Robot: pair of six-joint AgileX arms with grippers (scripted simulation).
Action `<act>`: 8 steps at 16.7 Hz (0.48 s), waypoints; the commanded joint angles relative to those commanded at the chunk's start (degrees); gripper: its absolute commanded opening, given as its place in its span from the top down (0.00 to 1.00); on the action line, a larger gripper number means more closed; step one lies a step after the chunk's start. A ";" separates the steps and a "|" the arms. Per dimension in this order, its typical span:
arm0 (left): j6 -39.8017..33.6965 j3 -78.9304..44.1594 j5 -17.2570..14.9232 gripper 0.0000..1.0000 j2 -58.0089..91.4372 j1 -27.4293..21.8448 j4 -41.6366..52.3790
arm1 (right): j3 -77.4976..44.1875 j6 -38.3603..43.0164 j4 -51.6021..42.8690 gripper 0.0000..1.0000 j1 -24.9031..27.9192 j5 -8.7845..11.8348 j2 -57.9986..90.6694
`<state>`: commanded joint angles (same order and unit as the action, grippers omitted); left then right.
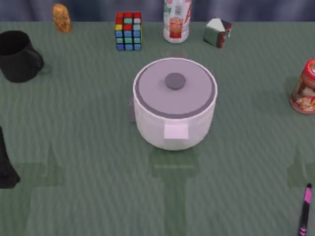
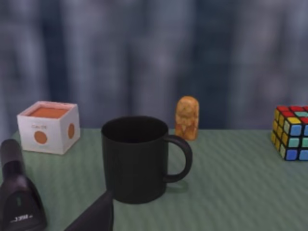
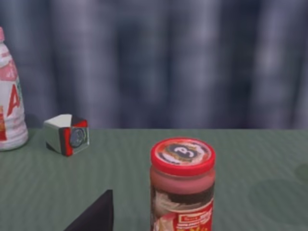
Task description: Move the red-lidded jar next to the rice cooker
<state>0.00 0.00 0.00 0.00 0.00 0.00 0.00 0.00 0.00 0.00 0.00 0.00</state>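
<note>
Jar (image 1: pixel 305 87), red-lidded, upright at the right edge of the counter (image 1: pixel 88 147), well apart from the rice cooker (image 1: pixel 174 103) and partly cut off by the top view's border. In the right wrist view the jar (image 3: pixel 182 185) stands alone on the green surface, nothing touching it. Cooker: white, grey lid with dark ring and round knob, square panel facing the near side, at the counter's middle.

Along the far edge, from left to right: small orange figure (image 1: pixel 62 17), colour cube (image 1: pixel 128 31), white bottle (image 1: pixel 176 19) with red-and-green label, and a small white, red and black block (image 1: pixel 218 32). Black mug (image 1: pixel 18 55) at the far left, handle toward the centre. Pink-and-black pen (image 1: pixel 305 210) at the near right corner. The left wrist view shows a dark handheld device beside the mug, with a white-and-orange box (image 2: pixel 49 126) behind.

Only the left gripper appears in the top view, partly, at the left edge. Each wrist view shows only a dark wedge at its lower border; whether the fingers are spread or pressed together cannot be told.
</note>
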 joint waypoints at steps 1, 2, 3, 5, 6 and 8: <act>0.00 0.00 0.00 0.00 0.00 0.00 0.00 | 0.00 0.00 0.00 0.00 0.00 0.00 0.00; 0.00 0.00 0.00 0.00 0.00 0.00 0.00 | 0.00 0.00 0.00 0.00 0.00 0.00 0.00; 0.00 0.00 0.00 0.00 0.00 0.00 0.00 | -0.51 -0.12 -0.34 0.00 0.07 0.08 0.49; 0.00 0.00 0.00 0.00 0.00 0.00 0.00 | -3.16 -0.71 -2.07 0.00 0.34 0.40 3.07; 0.00 0.00 0.00 0.00 0.00 0.00 0.00 | -5.25 -1.18 -3.44 0.00 0.50 0.60 5.15; 0.00 0.00 0.00 0.00 0.00 0.00 0.00 | -11.06 -2.48 -7.25 0.00 0.77 0.97 11.02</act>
<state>0.00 0.00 0.00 0.00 0.00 0.00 -11.06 -2.48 -7.25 0.77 0.97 11.02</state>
